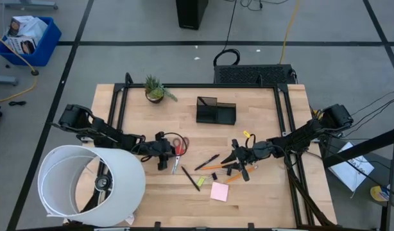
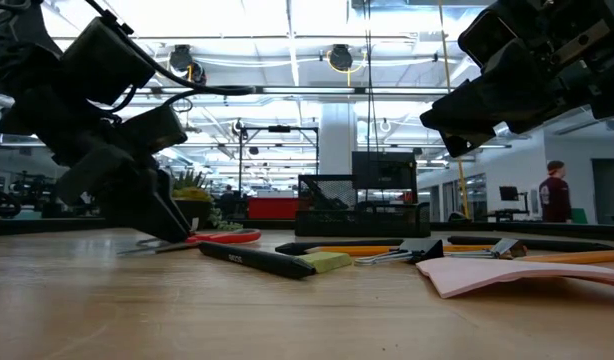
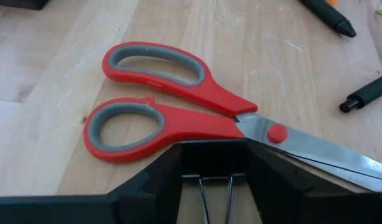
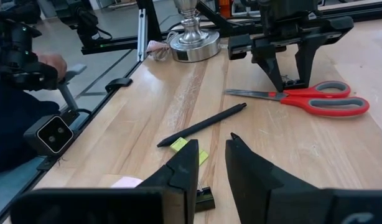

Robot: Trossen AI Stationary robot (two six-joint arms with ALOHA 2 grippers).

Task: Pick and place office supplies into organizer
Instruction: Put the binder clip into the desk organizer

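Note:
The red-handled scissors (image 1: 178, 146) lie flat on the table left of centre. My left gripper (image 1: 163, 156) stands over them, open, fingers pointing down on either side of the pivot (image 4: 279, 94). My right gripper (image 1: 234, 160) hangs open above the black pens (image 1: 206, 162) and orange pencils (image 1: 216, 167), well clear of the table in the low view (image 2: 487, 90). The pink sticky-note pad (image 1: 219, 191) and the yellow-green piece (image 4: 178, 144) lie nearer the near edge. The dark organizer (image 1: 215, 111) stands toward the far edge. My left gripper comes at the scissors from above, with its fingers (image 4: 272, 71) across them at the pivot, where handles (image 3: 178, 118) meet blades (image 3: 328, 155). The scissors lie flat on the table. Whether the fingertips touch them, I cannot tell.
A potted plant (image 1: 155, 90) stands at the far left corner. A large white cylinder (image 1: 94, 186) with a silver base (image 4: 194, 40) covers the near left corner. Black frame rails (image 1: 283, 115) run along the sides. A person (image 4: 17, 93) is beside the table.

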